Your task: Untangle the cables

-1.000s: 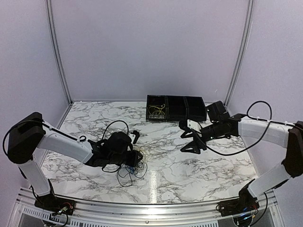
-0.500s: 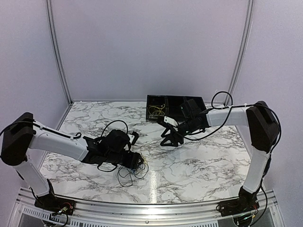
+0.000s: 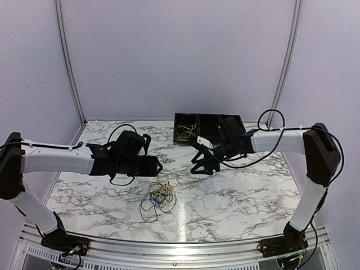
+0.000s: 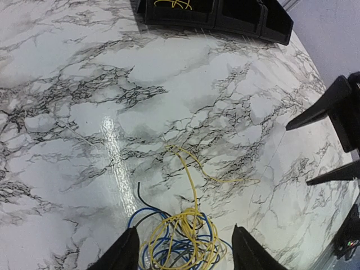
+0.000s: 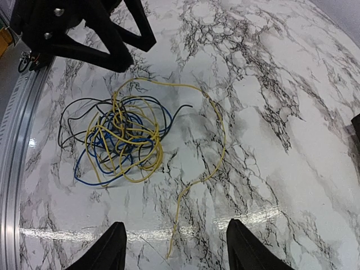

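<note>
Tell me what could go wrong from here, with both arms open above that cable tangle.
1. The yellow cable, blue cable and black cable are woven into one heap; pulling one strand may drag or tighten the whole knot.
2. The left tool and right tool face each other close to the heap; reaching in together, they might collide.
3. The wires are thin and lie on the table; a pinch could miss.

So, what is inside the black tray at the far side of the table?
In the black tray, the left compartment holds a yellow wire. The other two look dark and the right arm partly covers them, so I cannot tell.
</note>
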`<action>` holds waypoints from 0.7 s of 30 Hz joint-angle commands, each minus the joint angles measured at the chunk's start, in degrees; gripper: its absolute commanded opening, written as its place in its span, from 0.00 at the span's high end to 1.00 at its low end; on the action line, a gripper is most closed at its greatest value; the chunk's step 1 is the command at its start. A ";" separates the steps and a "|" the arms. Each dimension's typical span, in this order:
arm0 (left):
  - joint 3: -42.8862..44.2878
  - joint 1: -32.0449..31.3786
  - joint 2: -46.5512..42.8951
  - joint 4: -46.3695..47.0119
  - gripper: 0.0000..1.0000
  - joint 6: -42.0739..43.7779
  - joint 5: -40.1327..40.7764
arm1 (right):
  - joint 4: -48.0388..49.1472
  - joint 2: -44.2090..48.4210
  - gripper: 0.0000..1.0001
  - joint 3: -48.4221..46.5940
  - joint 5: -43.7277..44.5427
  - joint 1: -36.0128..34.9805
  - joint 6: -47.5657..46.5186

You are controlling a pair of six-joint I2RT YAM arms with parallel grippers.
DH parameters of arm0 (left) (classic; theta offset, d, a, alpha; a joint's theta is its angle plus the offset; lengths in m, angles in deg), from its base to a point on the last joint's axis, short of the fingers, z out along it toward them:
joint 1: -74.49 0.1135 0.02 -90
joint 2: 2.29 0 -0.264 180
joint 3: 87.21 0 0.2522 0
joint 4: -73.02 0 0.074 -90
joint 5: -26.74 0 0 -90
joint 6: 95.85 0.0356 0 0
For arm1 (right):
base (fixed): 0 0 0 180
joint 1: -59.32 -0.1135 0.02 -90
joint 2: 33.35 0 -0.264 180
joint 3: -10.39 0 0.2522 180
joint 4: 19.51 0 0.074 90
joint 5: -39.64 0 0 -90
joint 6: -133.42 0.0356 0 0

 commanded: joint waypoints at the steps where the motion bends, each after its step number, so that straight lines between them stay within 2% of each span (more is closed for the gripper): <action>1: 4.19 0.76 4.65 -4.28 0.51 -1.26 -3.89 | 0.66 2.87 0.39 0.90 1.12 -0.43 -1.14; 3: 5.67 0.88 6.22 -5.43 0.57 -1.20 -4.65 | 0.49 3.25 0.39 0.84 1.68 -0.49 -1.61; 7: 8.33 0.88 8.65 -7.24 0.63 -0.60 -8.08 | 0.43 3.31 0.39 0.82 1.51 -0.48 -2.04; 14: 10.29 0.82 7.40 -8.66 1.00 0.09 -7.56 | 1.25 2.88 0.41 0.82 -0.70 -1.08 -0.28; 16: 10.46 0.88 5.66 -8.71 1.00 -0.47 -6.86 | 2.23 2.83 0.41 0.76 0.05 -2.72 0.37; 21: 11.64 0.71 -0.12 -8.80 1.00 -1.73 -7.89 | 2.50 2.27 0.39 -2.68 8.48 -6.88 0.03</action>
